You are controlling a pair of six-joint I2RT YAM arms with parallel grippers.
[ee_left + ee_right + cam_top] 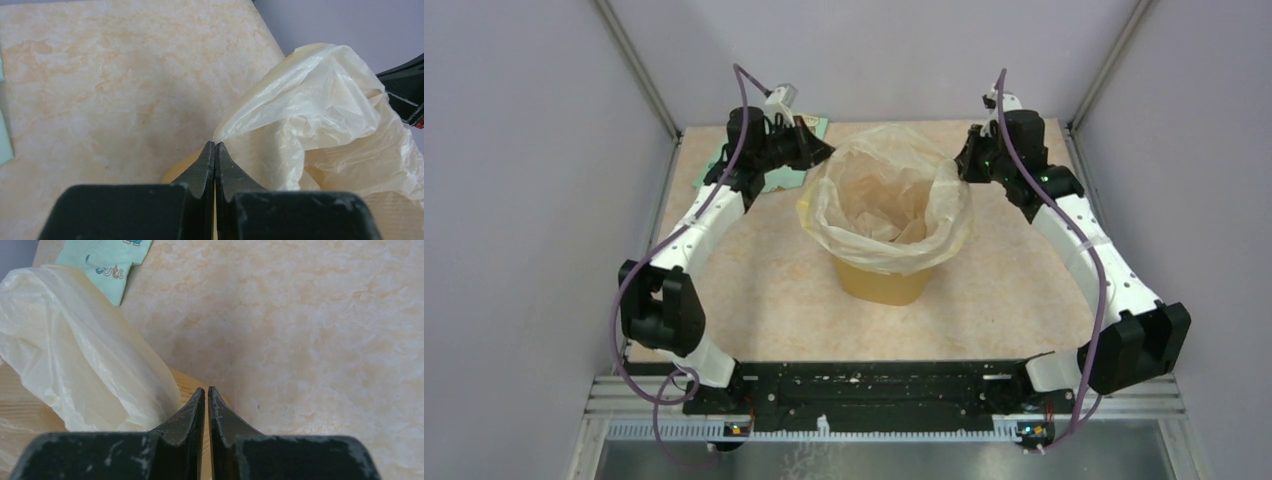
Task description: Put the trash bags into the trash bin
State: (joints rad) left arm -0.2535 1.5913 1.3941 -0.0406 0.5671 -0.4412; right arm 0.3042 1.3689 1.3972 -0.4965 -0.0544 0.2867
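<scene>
In the trash bin (884, 285), crinkly cream bag (864, 195); left claw (215, 146), right claw (206, 390) pressed together.

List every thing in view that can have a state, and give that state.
trash bin: upright, lined.
trash bag: open inside the bin, its edge folded out over the rim.
left hand: shut, the bag's edge drawn to its tips, seemingly pinched.
right hand: shut beside the bag's edge; no pinch can be seen.
mint-green cloth: lying on the table beyond the bin.
</scene>
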